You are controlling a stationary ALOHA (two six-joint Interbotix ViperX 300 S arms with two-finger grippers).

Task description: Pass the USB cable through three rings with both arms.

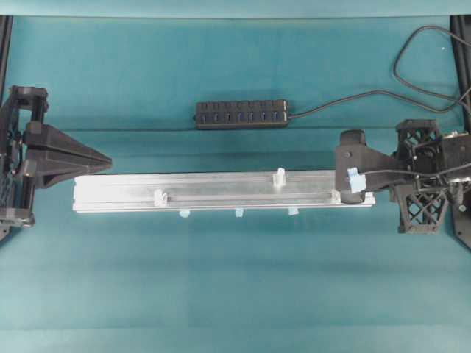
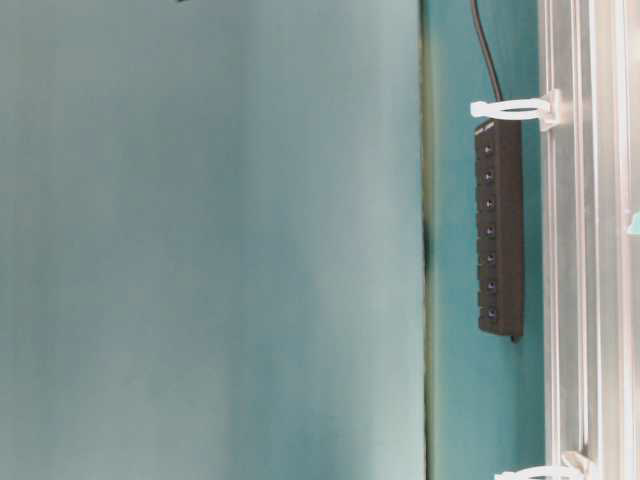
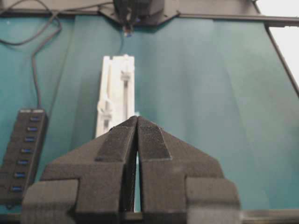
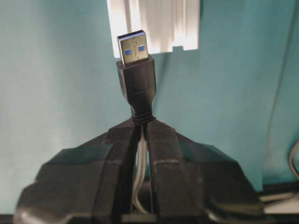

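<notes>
In the right wrist view my right gripper [image 4: 143, 122] is shut on the USB cable just behind its black plug [image 4: 137, 86]. The plug's blue-tongued metal end points at the near end of the silver rail [image 4: 154, 23]. From overhead, the right gripper [image 1: 342, 173] hovers over the rail's right end, and the cable [image 1: 401, 173] trails off to the right. Three whitish rings [image 1: 158, 197] [image 1: 280, 176] [image 1: 336, 195] stand on the rail [image 1: 221, 193]. My left gripper [image 1: 107, 158] [image 3: 137, 119] is shut and empty, just off the rail's left end.
A black multi-port hub [image 1: 241, 114] [image 3: 23, 154] [image 2: 498, 230] lies behind the rail, its cable [image 1: 412, 66] looping to the back right. Small pale-blue tape tabs [image 1: 238, 213] line the rail's front edge. A teal cloth covers the table.
</notes>
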